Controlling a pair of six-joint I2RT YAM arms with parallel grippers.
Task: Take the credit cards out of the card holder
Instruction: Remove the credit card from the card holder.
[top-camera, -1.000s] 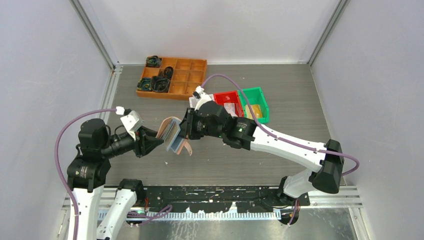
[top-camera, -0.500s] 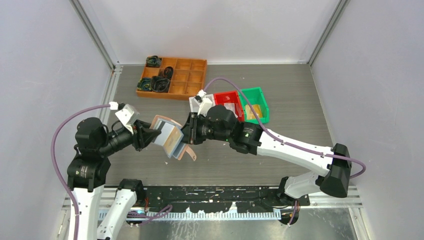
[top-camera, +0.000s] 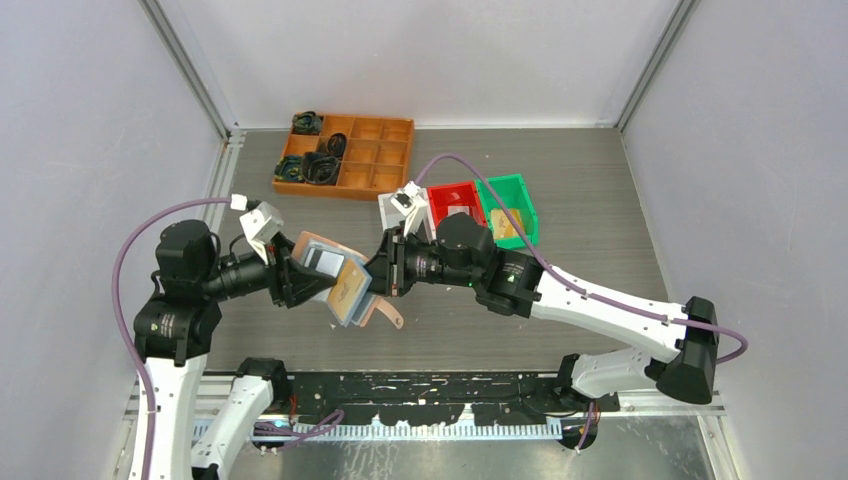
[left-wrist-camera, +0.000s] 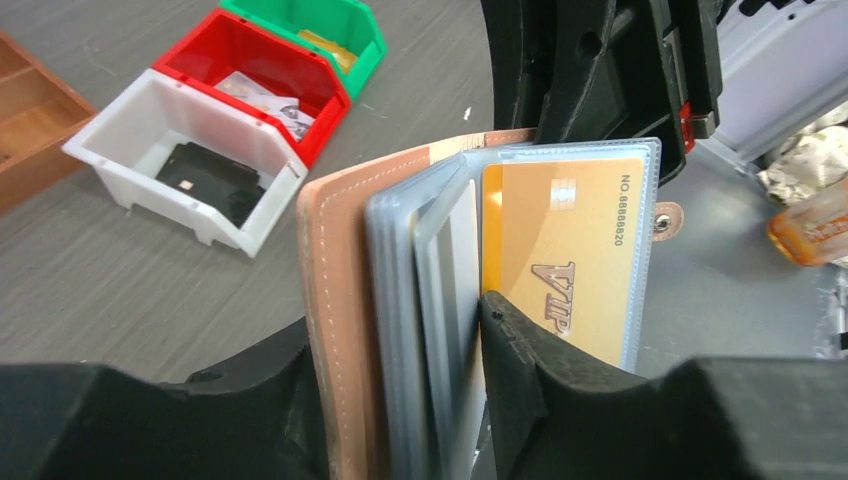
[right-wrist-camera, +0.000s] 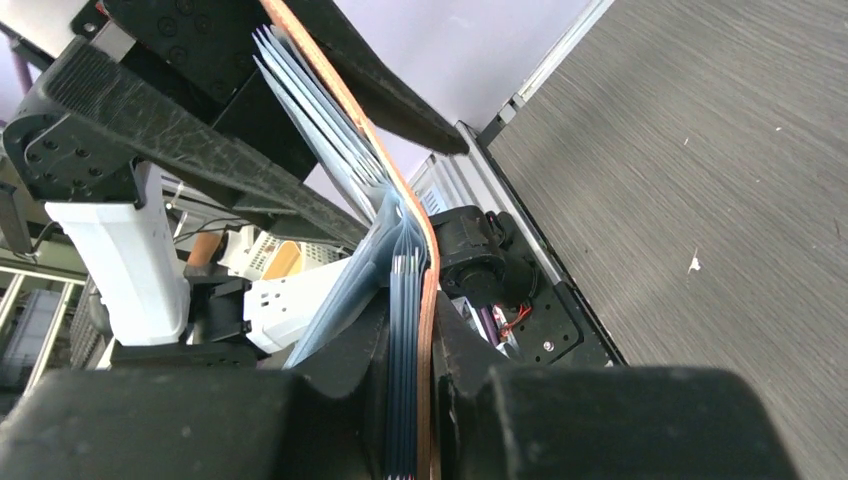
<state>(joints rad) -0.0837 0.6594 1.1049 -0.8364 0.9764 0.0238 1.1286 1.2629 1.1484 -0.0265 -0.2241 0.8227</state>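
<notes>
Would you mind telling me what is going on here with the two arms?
The salmon-pink card holder is held fanned open in mid-air between the two arms. The right tool is clamped on its cover and sleeves; the left tool straddles the cover and some sleeves. A gold VIP card sits in its sleeve, not yet out.
</notes>
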